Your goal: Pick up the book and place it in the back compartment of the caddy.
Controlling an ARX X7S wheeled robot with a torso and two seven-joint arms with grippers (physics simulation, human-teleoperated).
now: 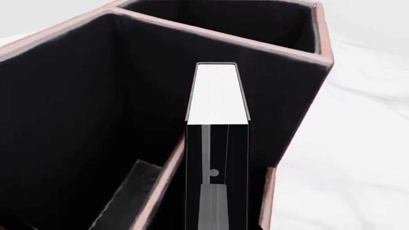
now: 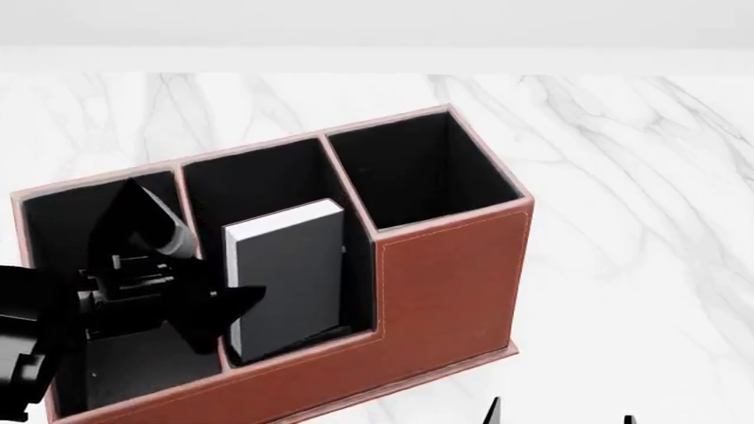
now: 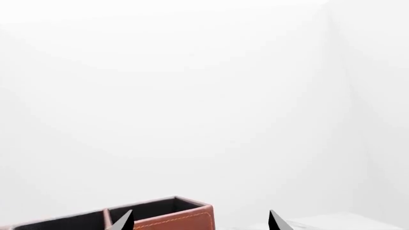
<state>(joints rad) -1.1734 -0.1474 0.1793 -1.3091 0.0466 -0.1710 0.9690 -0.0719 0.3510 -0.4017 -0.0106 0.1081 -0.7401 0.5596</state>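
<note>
The reddish-brown caddy point(image 2: 448, 283) stands on the marble table and also shows in the right wrist view point(image 3: 179, 218). The black book point(image 2: 289, 278) stands slightly tilted in the caddy's middle column, its lower end just behind the low front wall. In the left wrist view its white page edges point(image 1: 216, 93) show beside a thin pink-edged divider point(image 1: 163, 187). My left gripper point(image 2: 242, 300) reaches in from the long left cell and is shut on the book's near edge, as the left wrist view point(image 1: 216, 158) shows. My right gripper point(image 3: 201, 223) is open and empty, low in front of the caddy point(image 2: 560, 417).
The tall square end cell point(image 2: 412, 168) at the caddy's right is empty. White marble table point(image 2: 624, 194) surrounds the caddy to the right and behind. A pale wall runs along the table's far edge.
</note>
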